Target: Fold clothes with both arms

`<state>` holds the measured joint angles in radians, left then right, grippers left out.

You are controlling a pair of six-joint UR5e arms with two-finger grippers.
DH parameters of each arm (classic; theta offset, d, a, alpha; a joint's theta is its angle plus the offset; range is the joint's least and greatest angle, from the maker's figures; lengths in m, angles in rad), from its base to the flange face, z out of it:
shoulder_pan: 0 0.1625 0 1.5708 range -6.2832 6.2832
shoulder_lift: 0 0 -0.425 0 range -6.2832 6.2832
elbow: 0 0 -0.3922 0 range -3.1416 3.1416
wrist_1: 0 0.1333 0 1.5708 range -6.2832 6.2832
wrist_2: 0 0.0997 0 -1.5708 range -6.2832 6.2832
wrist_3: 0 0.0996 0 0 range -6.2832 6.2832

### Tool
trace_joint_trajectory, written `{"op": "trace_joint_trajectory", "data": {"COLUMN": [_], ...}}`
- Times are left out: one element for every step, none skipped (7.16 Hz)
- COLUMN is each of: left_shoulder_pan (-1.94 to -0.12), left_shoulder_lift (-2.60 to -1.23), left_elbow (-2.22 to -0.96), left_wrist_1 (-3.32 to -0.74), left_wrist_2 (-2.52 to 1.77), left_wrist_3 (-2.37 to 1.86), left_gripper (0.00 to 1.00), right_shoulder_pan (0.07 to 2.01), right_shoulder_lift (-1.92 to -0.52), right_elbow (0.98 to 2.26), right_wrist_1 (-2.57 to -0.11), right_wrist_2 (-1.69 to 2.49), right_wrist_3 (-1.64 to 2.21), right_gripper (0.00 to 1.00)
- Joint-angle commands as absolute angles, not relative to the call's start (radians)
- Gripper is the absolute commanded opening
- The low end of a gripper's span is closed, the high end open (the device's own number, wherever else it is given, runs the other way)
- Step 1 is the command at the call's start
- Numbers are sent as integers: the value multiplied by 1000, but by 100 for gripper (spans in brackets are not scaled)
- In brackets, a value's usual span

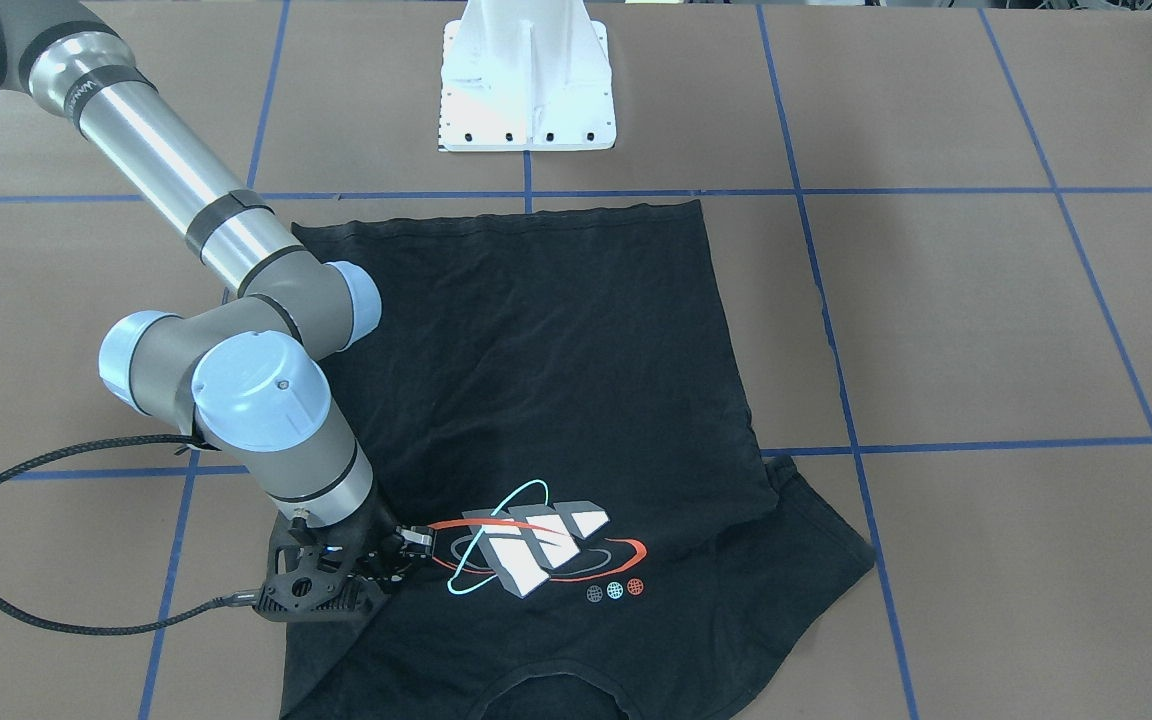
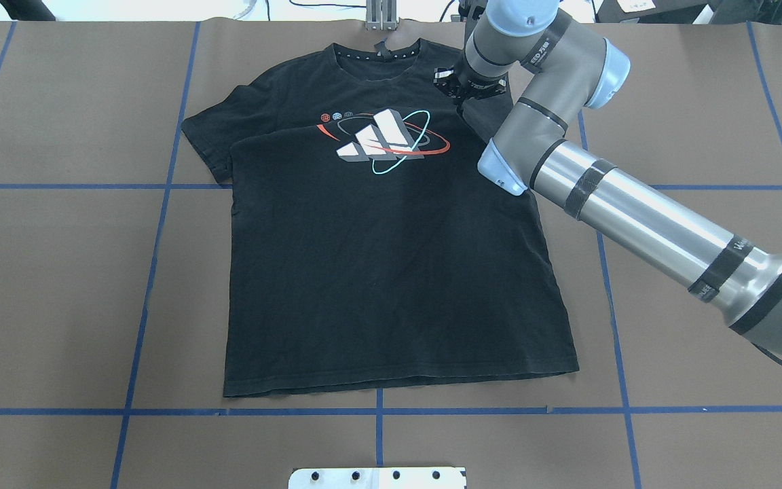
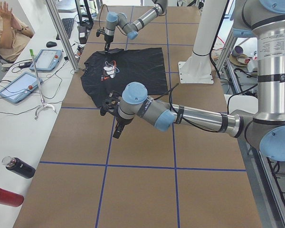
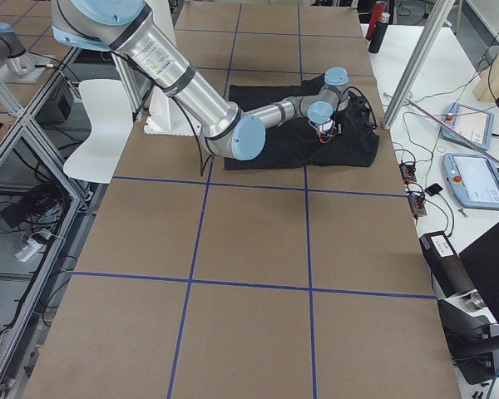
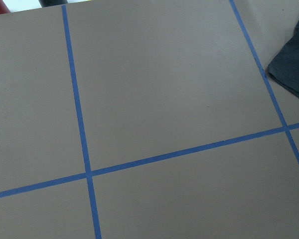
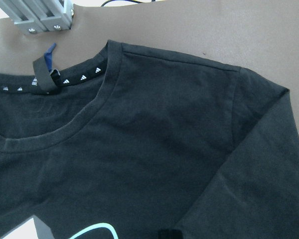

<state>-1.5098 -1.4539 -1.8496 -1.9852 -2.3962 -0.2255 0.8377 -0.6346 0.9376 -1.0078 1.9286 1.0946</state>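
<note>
Black T-shirt lies flat on the table, print up. Right arm has its jaws down by the shoulder, print just beside them. Left arm hovers over bare table, shirt edge off to one side. The right jaws are together, but we can't tell whether the left jaws are apart or together.

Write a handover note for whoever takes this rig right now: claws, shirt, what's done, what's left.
Right claw: down at the T-shirt's shoulder, beside the print. It is shut.
Left claw: above bare table, off the shirt, near its other sleeve. It shows only from the side, so its state is unclear.
Shirt: flat, print up, collar at the edge far from the robot base.
Done: one sleeve is folded in.
Left: grip both sides, then make the remaining folds.
</note>
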Motion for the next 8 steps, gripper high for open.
{"op": "trace_joint_trajectory", "data": {"left_shoulder_pan": [-1488, -1427, -1380, -1327, -1268, -1199, -1168, -1125], "left_shoulder_lift": [-1498, -1537, -1616, -1706, -1776, -1878, -1973, -2015], "left_elbow": [-1787, -1758, -1712, -1660, -1591, -1501, -1400, -1332], "left_wrist_1": [-2078, -2147, -2173, -2174, -2174, -2175, -2174, -2209], "left_wrist_2": [-2398, -2390, -2387, -2387, -2385, -2382, -2329, -2262], "left_wrist_3": [-297, -361, -436, -519, -555, -586, -616, -627], "left_gripper": [100, 100, 100, 100, 100, 100, 100, 99], "right_shoulder_pan": [809, 808, 810, 813, 824, 837, 857, 895], "right_shoulder_lift": [-629, -632, -658, -755, -832, -939, -1022, -1098], "right_elbow": [928, 939, 997, 1132, 1232, 1356, 1449, 1515], "right_wrist_1": [-1008, -1008, -1008, -1011, -1012, -1011, -1011, -1008], "right_wrist_2": [1911, 1908, 1916, 1943, 1988, 2008, 2028, 2096], "right_wrist_3": [1155, 1167, 1184, 1190, 1192, 1192, 1192, 1190], "right_gripper": [99, 100, 100, 100, 100, 100, 100, 100]}}
